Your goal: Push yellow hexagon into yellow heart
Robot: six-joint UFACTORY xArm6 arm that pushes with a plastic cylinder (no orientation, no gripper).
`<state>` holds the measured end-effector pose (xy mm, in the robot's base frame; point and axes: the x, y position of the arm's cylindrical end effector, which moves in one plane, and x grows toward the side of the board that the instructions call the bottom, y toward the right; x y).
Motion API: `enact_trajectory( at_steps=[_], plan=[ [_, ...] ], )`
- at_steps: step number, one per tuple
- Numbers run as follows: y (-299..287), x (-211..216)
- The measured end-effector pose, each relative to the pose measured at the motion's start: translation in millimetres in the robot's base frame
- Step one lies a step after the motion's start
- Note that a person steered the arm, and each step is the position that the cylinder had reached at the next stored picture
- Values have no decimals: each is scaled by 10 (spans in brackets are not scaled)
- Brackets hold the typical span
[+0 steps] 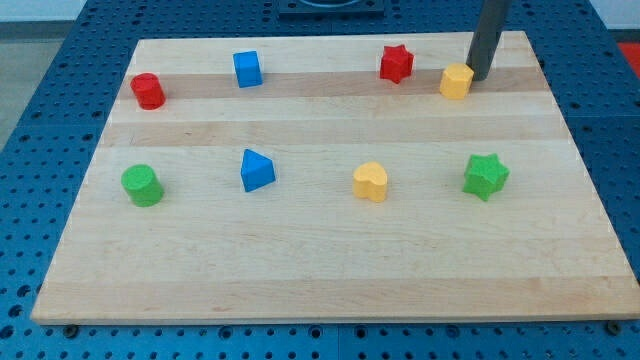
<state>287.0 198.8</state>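
Yellow hexagon block [456, 81] has my tip [479, 77] touching its upper-right side; no pincer exists. Next, push down-left toward yellow heart block [370, 181].

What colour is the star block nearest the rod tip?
Red: the star sits left of the yellow hexagon by my tip. Camera view.

My tip [478, 77] touches the yellow hexagon [456, 81], well apart from the yellow heart [370, 181].

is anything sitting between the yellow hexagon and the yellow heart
No. In the camera view the board between the yellow hexagon and the yellow heart is bare wood. My tip sits just right of the hexagon.
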Motion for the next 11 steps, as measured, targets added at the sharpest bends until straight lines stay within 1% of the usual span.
enact_trajectory(
  at_steps=[1, 2, 4, 5, 6, 8, 9, 10, 11],
  plan=[
    [-131, 122],
    [-404, 239],
    [-1120, 606],
    [-1144, 627],
    [-1376, 581],
    [-1430, 504],
    [-1556, 225],
    [-1805, 67],
    [-1805, 67]
  ],
)
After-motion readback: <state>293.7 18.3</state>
